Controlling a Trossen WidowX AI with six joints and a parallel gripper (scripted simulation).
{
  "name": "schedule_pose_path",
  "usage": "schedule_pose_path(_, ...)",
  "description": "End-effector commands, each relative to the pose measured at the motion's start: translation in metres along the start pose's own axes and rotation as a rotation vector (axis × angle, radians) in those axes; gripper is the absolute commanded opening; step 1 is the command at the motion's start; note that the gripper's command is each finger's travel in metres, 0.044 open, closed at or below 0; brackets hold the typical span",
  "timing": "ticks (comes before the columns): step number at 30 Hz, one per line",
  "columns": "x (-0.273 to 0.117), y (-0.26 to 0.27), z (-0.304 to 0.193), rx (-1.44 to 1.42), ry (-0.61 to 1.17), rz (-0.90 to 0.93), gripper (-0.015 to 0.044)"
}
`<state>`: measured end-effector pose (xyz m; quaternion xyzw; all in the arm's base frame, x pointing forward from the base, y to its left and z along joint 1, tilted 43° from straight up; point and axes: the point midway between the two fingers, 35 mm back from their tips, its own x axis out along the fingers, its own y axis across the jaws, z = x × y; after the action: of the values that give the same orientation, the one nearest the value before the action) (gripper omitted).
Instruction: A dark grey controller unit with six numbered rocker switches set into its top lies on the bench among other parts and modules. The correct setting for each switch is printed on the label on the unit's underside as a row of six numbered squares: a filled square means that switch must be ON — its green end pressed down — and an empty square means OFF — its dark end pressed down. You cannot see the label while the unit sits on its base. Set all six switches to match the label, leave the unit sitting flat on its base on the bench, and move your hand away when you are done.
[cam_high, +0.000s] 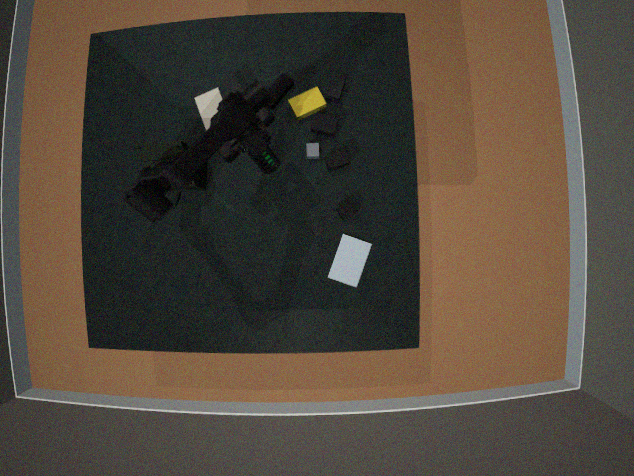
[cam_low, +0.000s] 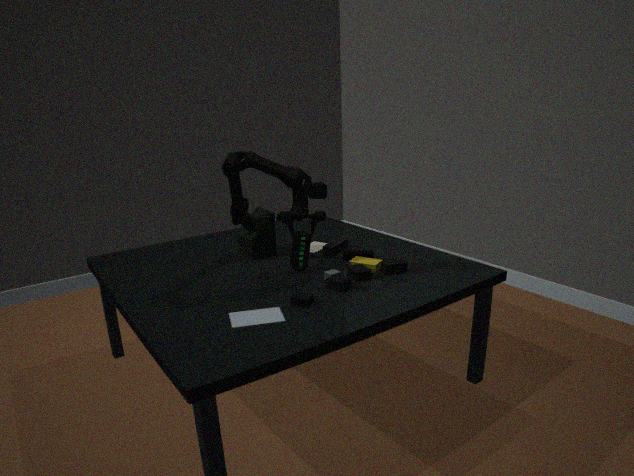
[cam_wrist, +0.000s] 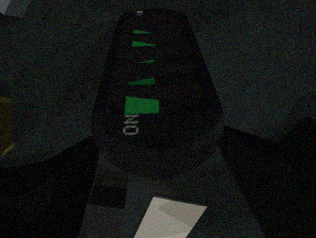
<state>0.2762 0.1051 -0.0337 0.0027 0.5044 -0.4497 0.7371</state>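
Observation:
The dark controller unit (cam_high: 264, 157) (cam_low: 305, 253) (cam_wrist: 167, 65) is held nearly upright, its switch face turned toward the exterior camera. Green switch ends form a row along it; the wrist view shows several green patches of uneven size and the ON print at the near end. The exact switch settings are too dim to tell. The underside label is hidden. My gripper (cam_low: 301, 239) (cam_wrist: 158, 138) is shut on the unit, a finger on either side of its near end. Whether the unit's lower end touches the bench is unclear.
A cream block (cam_high: 207, 105) (cam_low: 317, 246) (cam_wrist: 172, 217) lies near the arm. A yellow block (cam_high: 307, 101) (cam_low: 366, 263), a small grey cube (cam_high: 312, 150) (cam_low: 331, 274) and several dark modules lie beyond the unit. A white plate (cam_high: 350, 260) (cam_low: 257, 317) lies farther off.

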Motion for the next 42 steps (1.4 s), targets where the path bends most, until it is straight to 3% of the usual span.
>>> schedule_pose_path(1,0.007,-0.004,-0.002,0.005,0.006,-0.019,0.0338)
schedule_pose_path(42,0.022,-0.004,-0.031,0.005,0.007,-0.019,0.0338)
